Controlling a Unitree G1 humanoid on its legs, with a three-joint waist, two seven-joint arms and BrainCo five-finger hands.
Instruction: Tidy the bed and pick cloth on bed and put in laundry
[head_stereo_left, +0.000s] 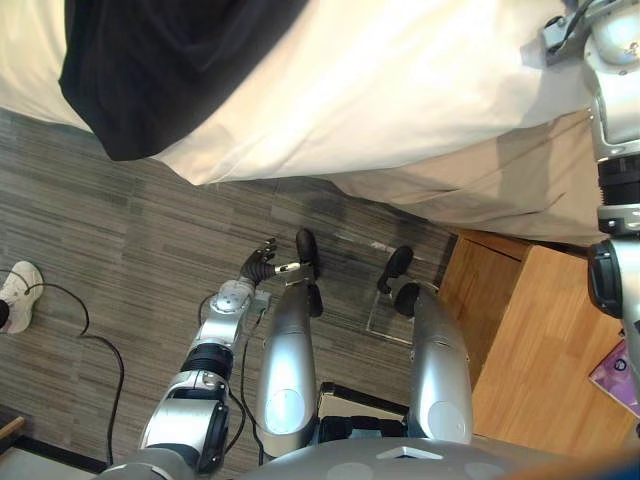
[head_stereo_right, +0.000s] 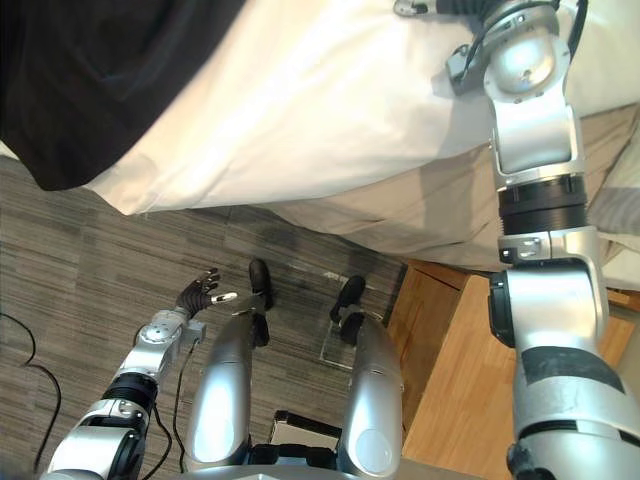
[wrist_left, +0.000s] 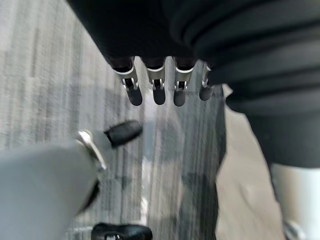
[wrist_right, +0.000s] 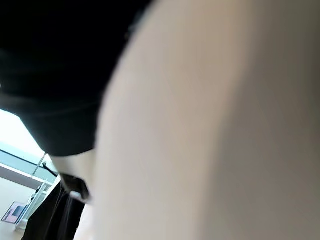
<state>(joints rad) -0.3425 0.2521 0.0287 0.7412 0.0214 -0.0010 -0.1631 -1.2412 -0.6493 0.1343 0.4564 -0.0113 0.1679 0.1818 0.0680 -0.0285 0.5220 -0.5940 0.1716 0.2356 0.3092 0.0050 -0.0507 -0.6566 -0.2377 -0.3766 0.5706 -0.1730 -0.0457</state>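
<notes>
Black cloth (head_stereo_left: 170, 60) lies bunched on the white duvet (head_stereo_left: 380, 80) at the left end of the bed (head_stereo_left: 480, 190). Its lower edge drapes over the duvet's side and hangs down toward the floor (head_stereo_left: 100, 220). It is dull, dark and heavy-looking, with soft folds and a rounded bottom hem, and no print or pattern can be made out. The duvet beneath it is smooth and bright, and its corner hangs past the beige bed base.

The left hand (head_stereo_left: 258, 262) hovers low over the grey striped floor in front of the bed. It is well apart from the cloth, nearer the robot than the hanging hem, and touches nothing. In the left wrist view its fingers (wrist_left: 159, 87) point out straight in a row, with the thumb (wrist_left: 122, 132) spread away from them, so the hand is slack and empty.

The right arm (head_stereo_right: 530, 120) reaches up across the right side of the bed, far from the cloth. The right hand (wrist_right: 50, 65) sits close against the white duvet, and whether it grips anything cannot be told.

A wooden nightstand (head_stereo_left: 520, 330) stands at the right beside the bed base. A person's white shoe (head_stereo_left: 18, 290) rests on the floor at the far left.
</notes>
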